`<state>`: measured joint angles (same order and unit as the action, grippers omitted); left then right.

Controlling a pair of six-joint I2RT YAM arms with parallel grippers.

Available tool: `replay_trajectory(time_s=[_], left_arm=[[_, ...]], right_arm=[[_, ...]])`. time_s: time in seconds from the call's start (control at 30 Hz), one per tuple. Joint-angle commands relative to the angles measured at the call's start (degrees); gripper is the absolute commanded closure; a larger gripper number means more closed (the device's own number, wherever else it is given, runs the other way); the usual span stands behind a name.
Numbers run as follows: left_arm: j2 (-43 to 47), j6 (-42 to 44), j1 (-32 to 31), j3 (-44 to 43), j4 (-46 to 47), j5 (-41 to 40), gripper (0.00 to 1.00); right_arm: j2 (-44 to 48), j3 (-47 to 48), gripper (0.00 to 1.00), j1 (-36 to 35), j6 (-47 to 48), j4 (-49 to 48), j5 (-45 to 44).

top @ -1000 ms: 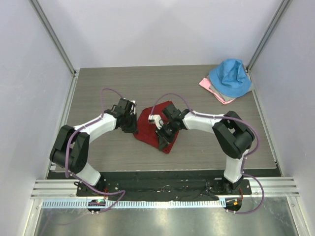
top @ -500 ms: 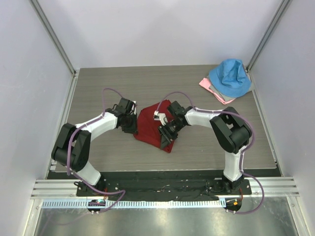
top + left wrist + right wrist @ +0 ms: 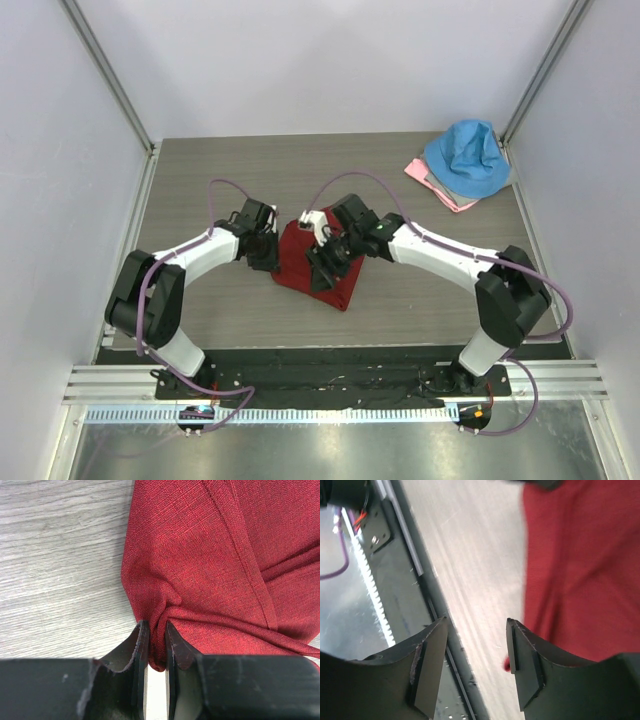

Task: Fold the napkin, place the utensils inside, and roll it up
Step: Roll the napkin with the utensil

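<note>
Grey wood-grain table (image 3: 200,180): work surface.
Large dark red soft-cloth napkin (image 3: 345,285): lies folded and bunched at the table's middle, between both arms.
Left gripper (image 3: 155,630): black jaws nearly closed, pinching the napkin's gathered left edge, apparently to anchor it.
Right gripper (image 3: 476,630): jaws parted with nothing between them, over the napkin's near side, likely free for a fresh hold.
Small silver fork: not visible; whether it lies within the folds cannot be told.
</note>
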<state>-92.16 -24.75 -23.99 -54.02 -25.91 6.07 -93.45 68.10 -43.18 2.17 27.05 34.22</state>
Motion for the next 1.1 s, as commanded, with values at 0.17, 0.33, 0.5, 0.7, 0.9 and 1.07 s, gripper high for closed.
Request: replay_trajectory(time_s=[0.17, 0.33, 0.5, 0.7, 0.9, 1.07], left_arm=[[-0.48, 1.37, 0.26, -1.79, -1.16, -0.44, 1.00], [-0.48, 1.46, 0.26, -1.79, -1.25, -0.62, 1.00], [-0.30, 1.46, 0.26, -1.70, -1.33, -0.70, 1.00], [-0.39, 1.46, 0.26, -1.79, -1.34, -0.62, 1.00], [-1.27, 0.85, 0.26, -2.32, -2.03, 0.79, 1.00], [-2.06, -0.12, 0.26, -4.16, -4.67, 1.67, 1.00]], right_arm=[[-5.95, -2.88, 0.47, -2.09, -0.60, 3.27, 4.46], [-8.24, -2.62, 0.50, -0.86, 0.99, 5.91, 2.44], [-8.59, -3.14, 0.51, 1.78, 1.69, 7.49, 0.33], [-11.31, -4.90, 0.52, 3.45, 2.48, 7.49, -0.99], [-13.52, -4.73, 0.53, 3.98, 2.31, 6.09, -2.84], [-3.88, -3.50, 0.51, 3.45, 0.64, 4.16, -8.43]])
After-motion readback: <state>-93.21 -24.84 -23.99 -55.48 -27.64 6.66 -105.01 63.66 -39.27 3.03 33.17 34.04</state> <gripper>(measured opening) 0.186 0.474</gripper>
